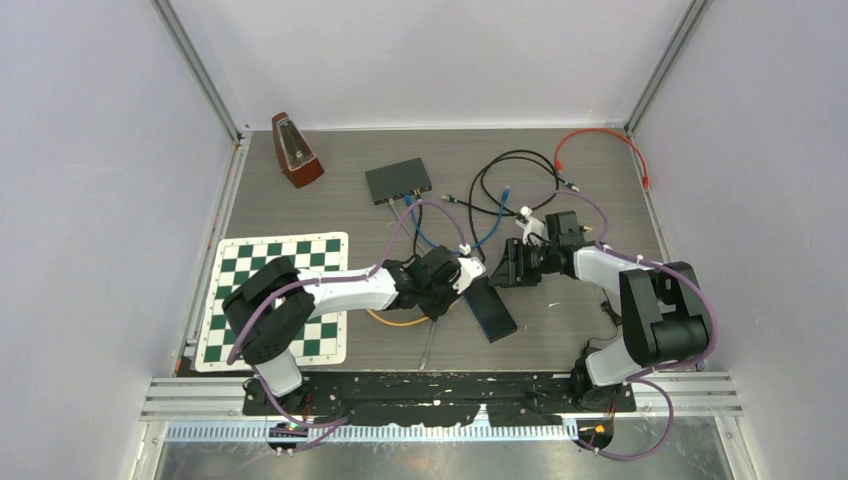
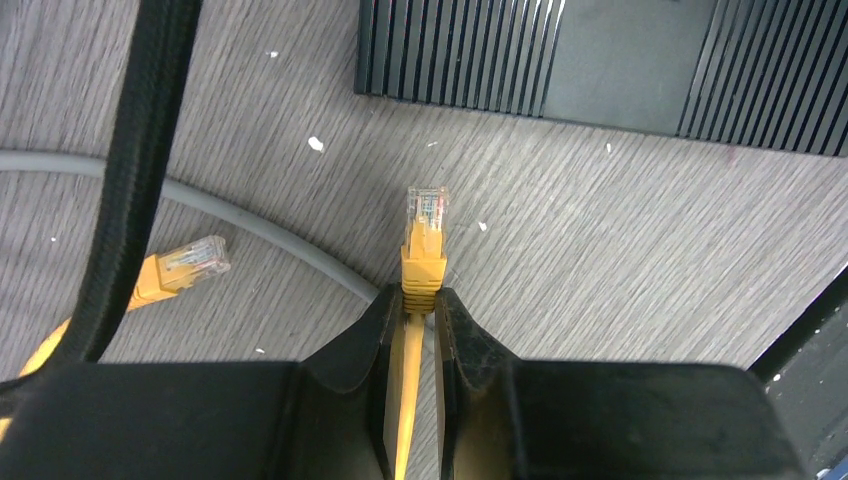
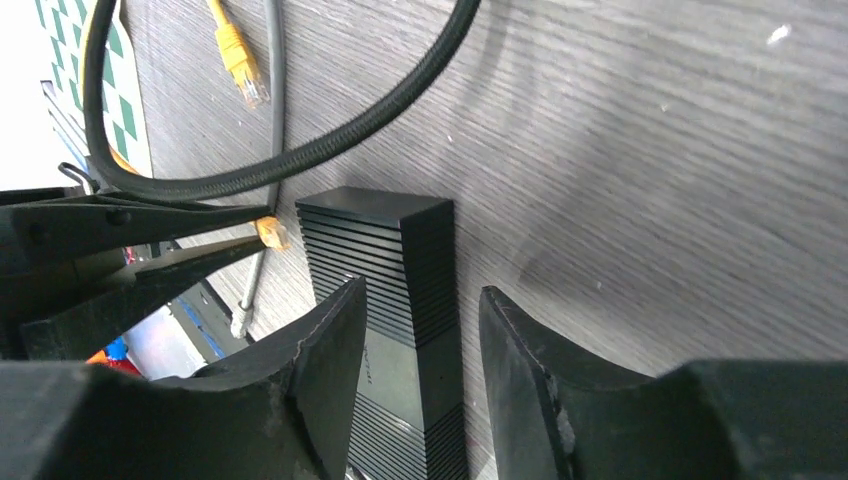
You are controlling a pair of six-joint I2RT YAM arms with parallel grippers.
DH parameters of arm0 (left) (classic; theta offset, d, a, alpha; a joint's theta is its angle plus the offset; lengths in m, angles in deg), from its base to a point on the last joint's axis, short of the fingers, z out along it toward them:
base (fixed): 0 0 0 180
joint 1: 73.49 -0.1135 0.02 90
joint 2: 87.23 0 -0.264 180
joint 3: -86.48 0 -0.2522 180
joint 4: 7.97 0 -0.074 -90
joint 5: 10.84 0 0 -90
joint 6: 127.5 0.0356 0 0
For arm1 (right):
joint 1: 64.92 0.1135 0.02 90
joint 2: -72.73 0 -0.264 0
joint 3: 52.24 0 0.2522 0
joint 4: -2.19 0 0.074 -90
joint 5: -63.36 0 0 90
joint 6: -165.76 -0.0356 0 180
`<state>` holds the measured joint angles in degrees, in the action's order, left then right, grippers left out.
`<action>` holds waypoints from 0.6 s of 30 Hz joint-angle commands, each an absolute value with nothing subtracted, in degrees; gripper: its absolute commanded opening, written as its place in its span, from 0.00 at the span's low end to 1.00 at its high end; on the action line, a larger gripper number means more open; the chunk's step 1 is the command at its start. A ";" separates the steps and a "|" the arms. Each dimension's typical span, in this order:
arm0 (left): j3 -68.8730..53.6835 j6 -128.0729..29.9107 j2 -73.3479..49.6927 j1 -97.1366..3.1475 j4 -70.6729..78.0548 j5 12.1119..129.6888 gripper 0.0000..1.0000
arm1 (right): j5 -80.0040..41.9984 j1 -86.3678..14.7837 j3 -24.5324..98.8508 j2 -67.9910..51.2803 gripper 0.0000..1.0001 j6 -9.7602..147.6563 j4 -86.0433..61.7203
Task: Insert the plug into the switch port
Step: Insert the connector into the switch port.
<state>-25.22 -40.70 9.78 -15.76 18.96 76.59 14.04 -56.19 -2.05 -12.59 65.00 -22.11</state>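
Overhead, the left gripper [image 1: 468, 275] and the right gripper [image 1: 508, 270] meet on opposite sides of the far end of the switch [image 1: 491, 309]. From the left wrist, the jaws are clamped on the yellow boot of the plug [image 2: 424, 235], whose long axis points straight at the switch's ribbed body, still apart from it, with no port visible. From the right wrist, the jaws stand open astride the switch.

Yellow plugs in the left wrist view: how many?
2. One plug is held by the left gripper; the other plug lies on the table to its left, beside a black cable. Others may be hidden.
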 commanded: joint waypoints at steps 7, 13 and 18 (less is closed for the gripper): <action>-18.83 -43.56 13.50 -15.66 25.48 78.19 0.00 | 19.39 -53.90 1.14 -18.22 0.45 67.15 -16.34; -16.17 -43.64 14.87 -15.66 28.80 78.65 0.00 | 21.04 -52.56 1.44 -20.32 0.43 66.70 -14.12; -12.73 -44.44 16.07 -15.66 32.14 77.79 0.00 | 22.16 -52.18 0.55 -20.28 0.40 65.18 -12.14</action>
